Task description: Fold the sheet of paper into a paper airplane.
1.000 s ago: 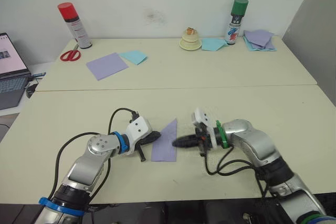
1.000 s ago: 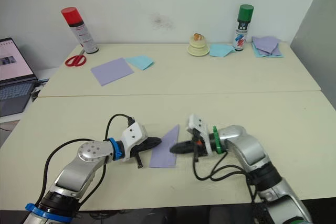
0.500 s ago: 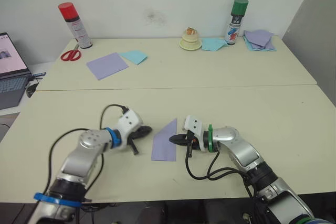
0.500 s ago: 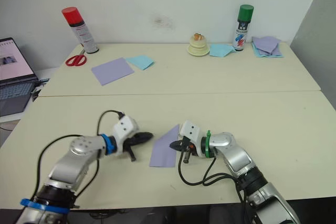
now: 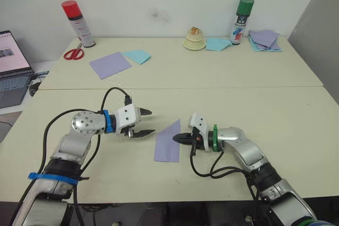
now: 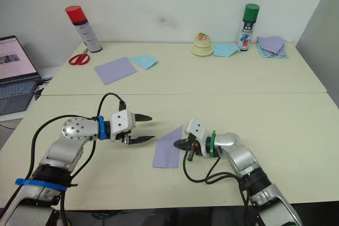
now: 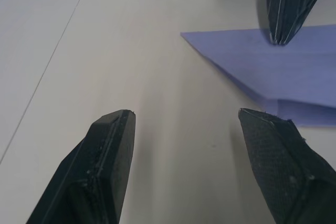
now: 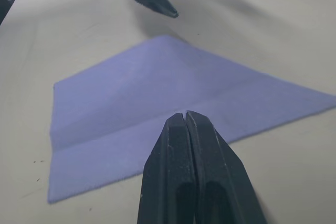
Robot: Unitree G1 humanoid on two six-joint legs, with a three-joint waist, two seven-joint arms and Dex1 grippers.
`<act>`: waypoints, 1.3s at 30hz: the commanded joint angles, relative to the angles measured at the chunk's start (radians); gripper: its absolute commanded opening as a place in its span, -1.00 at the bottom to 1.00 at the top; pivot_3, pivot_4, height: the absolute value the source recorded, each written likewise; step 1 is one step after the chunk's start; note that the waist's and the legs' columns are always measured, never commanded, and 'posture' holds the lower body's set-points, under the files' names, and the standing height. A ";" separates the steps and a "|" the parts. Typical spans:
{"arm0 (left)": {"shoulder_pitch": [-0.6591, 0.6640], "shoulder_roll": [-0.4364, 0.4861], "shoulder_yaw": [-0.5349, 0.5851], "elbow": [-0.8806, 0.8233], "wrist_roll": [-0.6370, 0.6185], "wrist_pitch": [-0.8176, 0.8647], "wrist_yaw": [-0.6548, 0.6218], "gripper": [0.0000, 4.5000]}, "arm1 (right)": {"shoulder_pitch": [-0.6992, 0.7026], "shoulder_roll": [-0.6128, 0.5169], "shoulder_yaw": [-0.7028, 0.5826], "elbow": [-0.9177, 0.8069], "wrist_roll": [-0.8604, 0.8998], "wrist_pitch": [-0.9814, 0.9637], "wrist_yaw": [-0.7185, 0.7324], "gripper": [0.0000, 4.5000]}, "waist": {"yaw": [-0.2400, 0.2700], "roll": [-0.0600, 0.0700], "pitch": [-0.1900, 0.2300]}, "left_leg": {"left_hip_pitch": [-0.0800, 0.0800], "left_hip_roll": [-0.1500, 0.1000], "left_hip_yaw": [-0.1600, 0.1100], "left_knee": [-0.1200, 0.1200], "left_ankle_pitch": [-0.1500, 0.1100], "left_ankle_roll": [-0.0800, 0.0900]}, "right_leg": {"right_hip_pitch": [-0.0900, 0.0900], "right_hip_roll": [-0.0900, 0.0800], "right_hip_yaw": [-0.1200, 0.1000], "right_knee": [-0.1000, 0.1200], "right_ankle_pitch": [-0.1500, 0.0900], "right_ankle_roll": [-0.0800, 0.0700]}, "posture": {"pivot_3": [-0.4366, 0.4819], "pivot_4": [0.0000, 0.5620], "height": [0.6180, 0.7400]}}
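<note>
Folded lavender sheet of paper lies flat on the table between both grippers, its long axis running away from the robot, pointed tip far. The right gripper, fingers pressed together, touches its right edge; the left gripper, fingers spread, hovers just left.

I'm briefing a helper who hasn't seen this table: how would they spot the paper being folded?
On the near cream table, look between the two arms: the folded lavender sheet lies flat there, with the left pincer open beside it and the right pincer shut at its edge. Unlike the flat lavender square at the far side, it is folded to a point.
</note>
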 commanded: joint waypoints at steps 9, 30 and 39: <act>-0.145 -0.048 -0.057 0.187 0.029 -0.316 -0.139 0.49 | 0.022 0.001 -0.019 -0.131 0.035 0.056 -0.015 -1.00 | -0.005 -0.001 0.000 | -0.002 0.000 0.000 0.001 0.000 -0.002 | -0.002 0.000 0.001 0.000 0.000 0.000 | -0.05 -0.47 1.00; -0.264 -0.147 -0.182 0.362 0.060 -0.517 -0.288 -0.72 | 0.016 -0.017 -0.107 -0.074 0.023 0.031 -0.105 -1.00 | -0.006 -0.001 0.001 | -0.002 0.001 0.000 0.002 0.000 0.000 | -0.001 0.002 0.000 0.002 0.000 0.000 | -0.05 -0.47 1.00; -0.185 0.018 -0.145 -0.037 0.124 -0.018 -0.254 -0.98 | -0.003 -0.058 -0.177 -0.006 0.007 -0.073 -0.108 -1.00 | -0.021 -0.001 0.001 | -0.001 0.002 0.000 0.003 0.000 0.000 | -0.001 0.003 0.001 0.003 0.000 0.000 | -0.05 -0.47 1.00</act>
